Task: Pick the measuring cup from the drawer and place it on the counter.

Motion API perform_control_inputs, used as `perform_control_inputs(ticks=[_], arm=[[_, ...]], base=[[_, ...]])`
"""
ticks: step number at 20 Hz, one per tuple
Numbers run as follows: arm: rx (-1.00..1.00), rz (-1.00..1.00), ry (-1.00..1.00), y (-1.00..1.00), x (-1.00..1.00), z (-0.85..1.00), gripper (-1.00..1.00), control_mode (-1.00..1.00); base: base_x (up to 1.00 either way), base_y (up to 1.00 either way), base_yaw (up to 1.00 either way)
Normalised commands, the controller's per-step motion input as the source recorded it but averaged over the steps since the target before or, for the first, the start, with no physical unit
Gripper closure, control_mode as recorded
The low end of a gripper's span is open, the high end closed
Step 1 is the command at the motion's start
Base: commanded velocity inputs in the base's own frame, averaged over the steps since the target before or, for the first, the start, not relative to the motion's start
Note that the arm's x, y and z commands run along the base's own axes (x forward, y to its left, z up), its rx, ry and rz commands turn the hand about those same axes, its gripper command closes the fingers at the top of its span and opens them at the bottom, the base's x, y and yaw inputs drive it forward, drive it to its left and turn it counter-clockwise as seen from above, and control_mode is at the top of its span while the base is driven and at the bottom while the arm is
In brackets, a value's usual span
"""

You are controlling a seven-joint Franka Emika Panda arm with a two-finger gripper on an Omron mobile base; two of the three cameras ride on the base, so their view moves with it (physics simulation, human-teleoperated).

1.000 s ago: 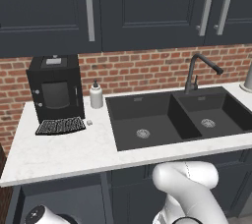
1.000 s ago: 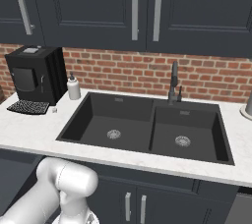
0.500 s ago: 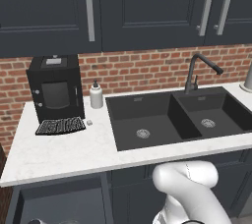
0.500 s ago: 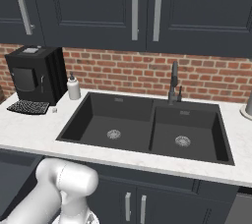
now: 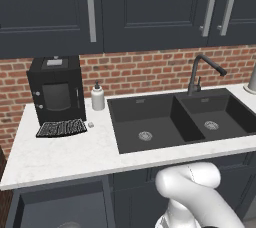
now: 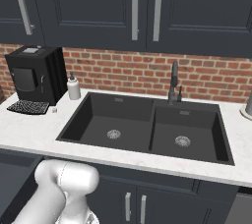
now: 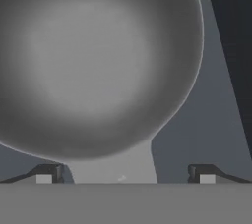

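Observation:
The measuring cup point(image 7: 98, 61) looms very close in the hand view. Its light-grey round bowl takes up most of the picture, and its flat handle point(image 7: 115, 166) runs down between my fingertips. My gripper point(image 7: 125, 175) is open, one dark fingertip point(image 7: 47, 174) on each side of the handle with a gap to it. The cup lies on the dark floor of the drawer point(image 7: 202, 120). The drawer point(image 5: 55, 199) stands pulled out below the white counter point(image 5: 65, 152), and my arm reaches down into it; the drawer's corner point(image 6: 15, 179) shows at lower left in the right base view.
On the counter point(image 6: 29, 129) stand a black coffee machine point(image 5: 55, 89) and a white soap bottle point(image 5: 98, 97). A black double sink point(image 5: 150, 122) with a dark faucet point(image 5: 197, 74) lies to the right. Dark wall cabinets point(image 5: 90, 7) hang above.
My white hand, seen at the lower left of the left base view a second ago, has sunk down into the drawer and almost out of that view. Nothing on the counter moved.

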Motion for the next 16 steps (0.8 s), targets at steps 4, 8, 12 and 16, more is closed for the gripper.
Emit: perform_control_inputs(ticks=[4, 8, 12, 16], arm=[[0.02, 0.04, 0.00, -0.27, 0.00, 0.00, -1.00, -1.00], [0.00, 0.02, 0.00, -0.02, 0.05, -0.05, -1.00, -1.00], [0.00, 0.00, 0.00, 0.00, 0.14, -0.02, -1.00, -1.00], [0.00, 0.01, 0.00, 0.00, 0.19, -0.06, -1.00, -1.00]], base=[[0.00, 0.00, 0.00], [0.00, 0.00, 0.00], [0.00, 0.00, 0.00], [0.00, 0.00, 0.00]])
